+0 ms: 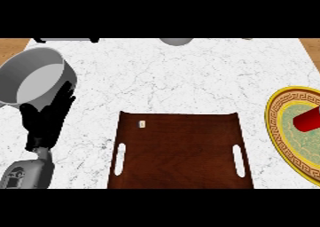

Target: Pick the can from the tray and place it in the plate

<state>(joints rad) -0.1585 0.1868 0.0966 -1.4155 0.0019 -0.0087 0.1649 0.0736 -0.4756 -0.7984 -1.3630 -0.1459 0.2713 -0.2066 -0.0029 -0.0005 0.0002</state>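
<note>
A red can point(312, 119) with a grey end lies on its side in the gold-rimmed plate point(278, 133) with a green centre, at the right edge of the head view. The dark wooden tray point(180, 153) with two white handle slots sits at the front centre and holds only a small white tag. My left hand point(48, 119) stands at the left, fingers straight and pointing up, next to a grey pot. It touches nothing on the tray. My right hand does not show.
A grey metal pot point(31, 77) stands at the back left, just above my left hand. A grey round object point(176, 41) peeks in at the back centre. The white marble counter point(181, 80) spreads between them, with wooden floor beyond its corners.
</note>
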